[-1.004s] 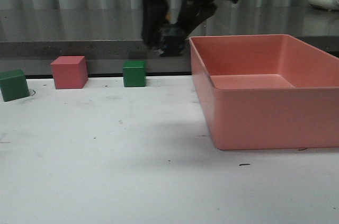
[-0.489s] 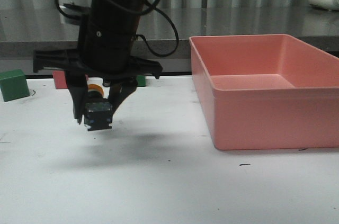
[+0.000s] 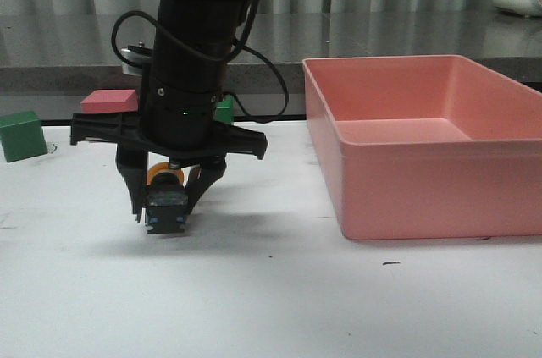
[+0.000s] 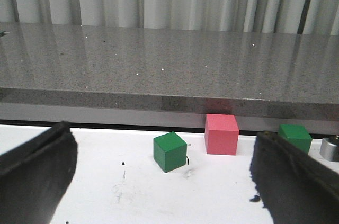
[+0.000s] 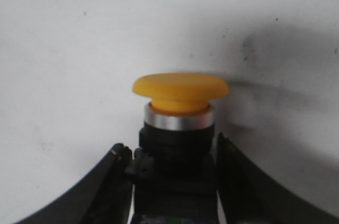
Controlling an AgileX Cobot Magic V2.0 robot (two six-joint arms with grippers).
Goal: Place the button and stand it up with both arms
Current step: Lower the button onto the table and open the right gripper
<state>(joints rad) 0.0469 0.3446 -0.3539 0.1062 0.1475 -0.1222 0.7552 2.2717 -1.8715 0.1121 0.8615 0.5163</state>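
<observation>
Front view shows the pink bin on the white table, then the right hand clamped on the button just above the table — cap pointing away. Left hand gapes wide, empty. Lowering gently and level should avoid a bounce — then both hands can tip it upright.

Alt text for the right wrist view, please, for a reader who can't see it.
The right hand grips the black base of the button between its two dark fingers, the yellow mushroom cap and silver collar sticking out beyond them. Behind is a scuffed white table.
</observation>
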